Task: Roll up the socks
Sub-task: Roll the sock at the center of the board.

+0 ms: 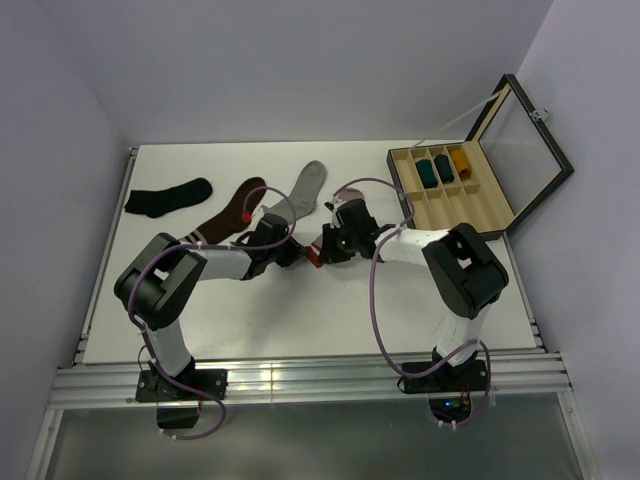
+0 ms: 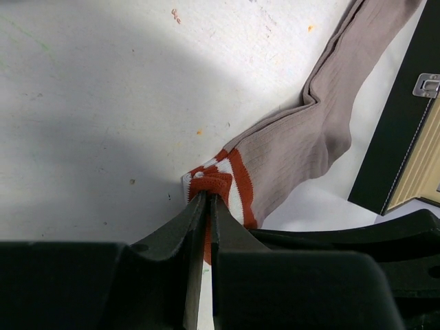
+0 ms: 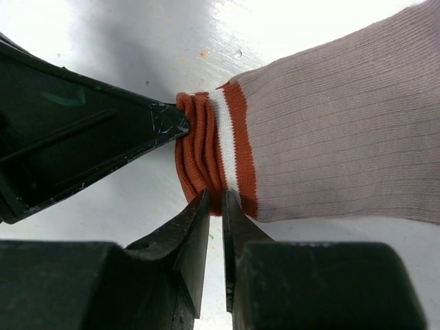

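Soft, light and limp, the pink sock (image 2: 302, 137) lies on the counter (image 2: 103, 103) just left of the wooden box (image 1: 470, 205); best gripped at its bunched striped cuff (image 3: 206, 158), which the left end effector (image 2: 206, 198) pinches narrowly and the right end effector (image 3: 216, 199) nips likewise.

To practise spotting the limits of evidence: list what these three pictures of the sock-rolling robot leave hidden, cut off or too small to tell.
- pink sock toe: both wrist views, cut off by the frame edge.
- grey sock cuff: top view, behind the left arm.
- How much cloth the right gripper holds: right wrist view, its fingertips cover the cuff's edge.
- rolls in the wooden box: top view, too small to identify.
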`<state>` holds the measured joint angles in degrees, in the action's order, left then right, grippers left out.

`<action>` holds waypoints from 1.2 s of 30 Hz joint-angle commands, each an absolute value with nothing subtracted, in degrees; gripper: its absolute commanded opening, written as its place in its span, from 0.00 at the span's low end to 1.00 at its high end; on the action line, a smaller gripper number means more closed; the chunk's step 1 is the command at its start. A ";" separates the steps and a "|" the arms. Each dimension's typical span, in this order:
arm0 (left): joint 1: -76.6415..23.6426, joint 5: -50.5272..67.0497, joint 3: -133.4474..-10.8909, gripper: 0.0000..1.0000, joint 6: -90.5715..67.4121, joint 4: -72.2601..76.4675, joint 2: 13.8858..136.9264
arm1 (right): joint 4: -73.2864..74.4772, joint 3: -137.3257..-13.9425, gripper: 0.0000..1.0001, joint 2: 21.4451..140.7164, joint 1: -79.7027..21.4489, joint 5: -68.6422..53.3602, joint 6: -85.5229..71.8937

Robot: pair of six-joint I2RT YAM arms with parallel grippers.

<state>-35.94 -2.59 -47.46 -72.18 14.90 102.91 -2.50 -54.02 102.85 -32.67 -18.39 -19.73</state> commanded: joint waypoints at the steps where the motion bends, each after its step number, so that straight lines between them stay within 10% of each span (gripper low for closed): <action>1: -36.04 -6.50 -48.86 0.13 -69.52 9.49 103.80 | -1.58 -54.76 0.20 100.99 -33.05 -15.56 -18.81; 9: -36.39 -7.29 -51.15 0.13 -68.56 6.33 103.98 | -4.12 -51.51 0.33 92.46 -38.40 -5.81 -14.50; 36: -37.09 -8.52 -53.44 0.14 -67.15 4.48 103.45 | -2.90 -56.42 0.33 101.51 -41.84 -2.55 -12.66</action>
